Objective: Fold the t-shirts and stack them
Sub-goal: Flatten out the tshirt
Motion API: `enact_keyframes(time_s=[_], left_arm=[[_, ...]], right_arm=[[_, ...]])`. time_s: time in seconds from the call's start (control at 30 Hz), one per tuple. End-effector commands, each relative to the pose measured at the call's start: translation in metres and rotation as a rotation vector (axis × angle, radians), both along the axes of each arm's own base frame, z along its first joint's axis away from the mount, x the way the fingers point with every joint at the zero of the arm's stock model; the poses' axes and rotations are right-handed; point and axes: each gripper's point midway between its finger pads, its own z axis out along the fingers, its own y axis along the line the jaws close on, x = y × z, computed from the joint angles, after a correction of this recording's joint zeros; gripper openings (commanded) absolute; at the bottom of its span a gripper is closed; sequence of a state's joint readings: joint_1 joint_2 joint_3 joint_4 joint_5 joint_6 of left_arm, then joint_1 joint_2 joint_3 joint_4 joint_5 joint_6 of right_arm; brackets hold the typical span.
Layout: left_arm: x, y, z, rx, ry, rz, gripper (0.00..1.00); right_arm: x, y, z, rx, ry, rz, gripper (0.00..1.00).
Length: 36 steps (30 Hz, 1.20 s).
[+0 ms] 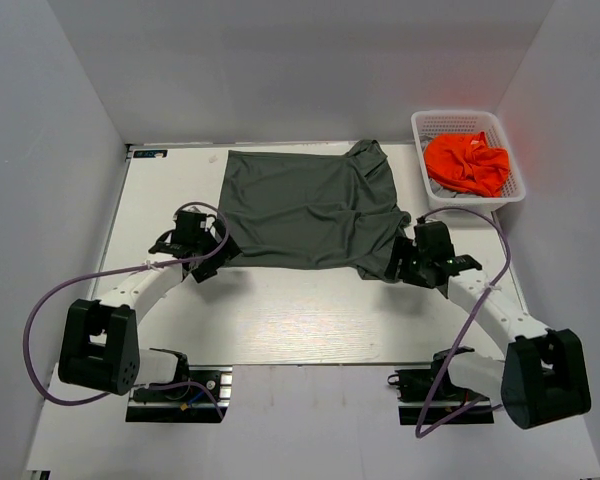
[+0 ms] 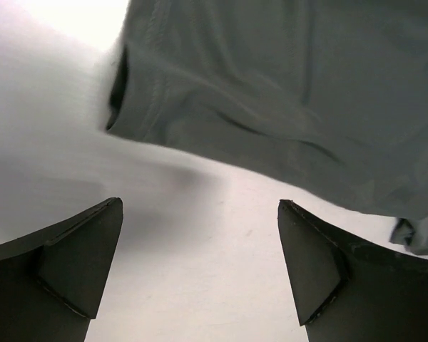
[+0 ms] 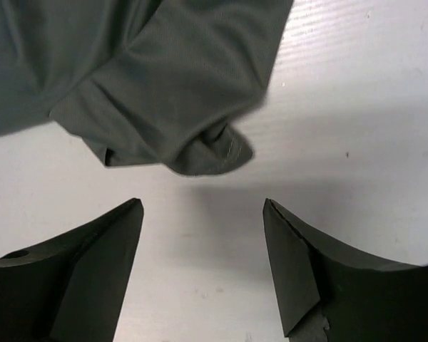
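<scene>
**Item 1: dark olive-grey t-shirt** (image 1: 310, 205)
- Position: spread on the white table (image 1: 310, 320), lying between the two grippers and beyond their fingertips.
- Axis: the long axis runs left to right. The straight stitched hem is at the left gripper's end, and the sleeves are bunched at the right gripper's end.
- Look: thin matte fabric, mostly flat with soft ripples. The near sleeve is crumpled into a folded tip.

**Item 2: left gripper** (image 2: 200, 263)
- Jaws are wide apart and hold nothing.
- The hem corner lies just ahead of it and to its left.

**Item 3: right gripper** (image 3: 203, 256)
- Jaws are apart with nothing between them.
- The sleeve tip lies just ahead of it, not touching.

**Item 4: orange t-shirt** (image 1: 467, 162)
- Crumpled in the white lattice basket (image 1: 420, 125), which sits beyond the right gripper and to its right.
- Bare table separates each gripper from the cloth.
</scene>
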<state>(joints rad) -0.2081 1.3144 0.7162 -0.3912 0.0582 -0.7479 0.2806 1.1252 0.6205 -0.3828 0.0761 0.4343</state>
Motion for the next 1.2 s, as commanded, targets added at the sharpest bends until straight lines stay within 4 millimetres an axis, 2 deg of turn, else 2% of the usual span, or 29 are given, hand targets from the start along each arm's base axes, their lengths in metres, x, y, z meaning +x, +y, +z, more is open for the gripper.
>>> enact_keyframes(time_s=[0.0,0.03,0.1,0.17,0.23,0.27,0.3,0.4,0.5,0.6,0.67,0.77,0.8,0.93,1.03,1.07,1.13,1.17], left_arm=[[0.014,-0.012,0.013,-0.053,-0.085,-0.038,0.99],[0.016,-0.013,0.012,-0.053,-0.088,-0.038,0.99],[0.018,-0.011,0.004,-0.036,-0.067,-0.039,0.99],[0.019,-0.012,-0.006,-0.029,-0.033,-0.038,0.99],[0.021,-0.010,-0.012,-0.017,-0.016,-0.032,0.99],[0.025,-0.011,-0.011,-0.017,-0.016,-0.032,0.99],[0.023,-0.010,-0.019,-0.008,0.004,-0.039,0.99],[0.026,-0.007,-0.022,0.011,0.010,-0.027,0.99],[0.030,-0.008,-0.025,0.011,0.012,-0.027,0.99],[0.031,-0.010,-0.026,0.004,0.013,-0.032,0.99],[0.034,-0.010,-0.023,0.002,0.004,-0.032,0.99],[0.036,-0.011,-0.026,0.004,0.013,-0.032,0.99],[0.036,-0.011,-0.026,0.004,0.013,-0.032,0.99],[0.033,-0.010,-0.030,0.008,0.031,-0.032,0.99],[0.032,-0.010,-0.033,0.014,0.039,-0.039,0.99],[0.033,-0.008,-0.034,0.022,0.037,-0.034,0.99],[0.034,-0.008,-0.032,0.022,0.039,-0.034,0.99],[0.034,-0.007,-0.032,0.031,0.037,-0.028,0.99]], right_arm=[[0.029,0.001,0.003,0.001,-0.070,-0.033,0.74],[0.028,0.002,-0.009,-0.012,-0.027,-0.025,0.72],[0.031,0.004,-0.011,-0.014,-0.015,-0.011,0.69],[0.028,0.003,-0.026,-0.032,0.041,-0.008,0.63],[0.026,0.002,-0.033,-0.039,0.056,-0.017,0.48],[0.025,0.001,-0.037,-0.039,0.069,-0.023,0.36],[0.024,0.001,-0.039,-0.040,0.077,-0.021,0.19],[0.027,0.006,-0.032,-0.023,0.071,-0.005,0.01],[0.037,0.006,-0.009,-0.025,0.020,0.000,0.00],[0.032,0.018,0.016,0.038,0.013,0.042,0.00],[0.012,0.045,0.038,0.177,0.061,0.135,0.00],[-0.007,0.061,0.073,0.298,0.037,0.201,0.00],[-0.010,0.060,0.086,0.306,0.006,0.200,0.00],[-0.024,0.033,0.082,0.189,0.032,0.112,0.00],[-0.027,0.042,0.069,0.209,0.019,0.185,0.00],[-0.021,0.049,0.066,0.222,-0.007,0.212,0.00],[-0.020,0.051,0.054,0.205,0.006,0.217,0.00],[-0.015,0.054,0.047,0.182,0.010,0.215,0.06]])
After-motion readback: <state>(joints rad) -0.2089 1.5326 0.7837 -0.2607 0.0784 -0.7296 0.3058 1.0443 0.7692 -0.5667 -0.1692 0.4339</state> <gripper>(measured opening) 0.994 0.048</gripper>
